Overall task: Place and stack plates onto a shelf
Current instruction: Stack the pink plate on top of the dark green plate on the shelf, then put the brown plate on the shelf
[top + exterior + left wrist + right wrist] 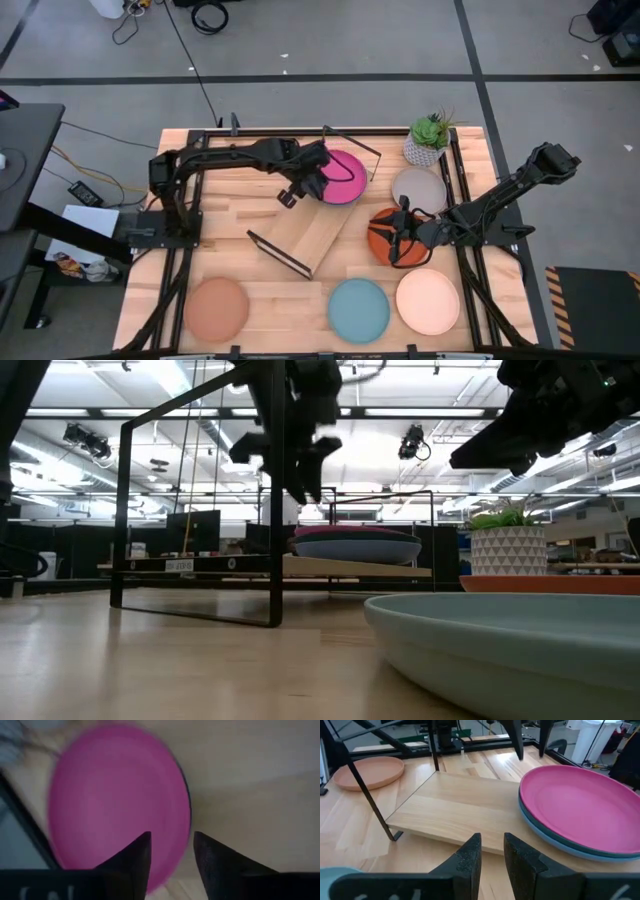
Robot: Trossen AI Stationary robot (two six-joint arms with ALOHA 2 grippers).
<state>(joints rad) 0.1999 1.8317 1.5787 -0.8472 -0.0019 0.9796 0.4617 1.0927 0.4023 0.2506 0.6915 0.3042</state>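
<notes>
The shelf (pixel 305 228), a light-wood plank with black wire end frames, lies slantwise mid-table. A pink plate (pixel 345 176) sits on a blue plate (pixel 555 842) at the plank's far right end. My left gripper (pixel 171 842) hangs open just above the pink plate's (pixel 115 795) left rim, and the low view shows it clear of the plate (pixel 357 535). My right gripper (pixel 492 842) hovers over the orange plate (pixel 380 240), which lies flat on the table to the shelf's right. Its fingers are a narrow gap apart and empty, and they point toward the shelf (pixel 460 805).
A grey plate (pixel 418 188) and a potted plant (pixel 430 140) stand at the far right. Along the near edge lie a tan plate (pixel 216 308), a light teal plate (pixel 358 308) and a cream plate (pixel 428 300). The plank's near-left half is bare.
</notes>
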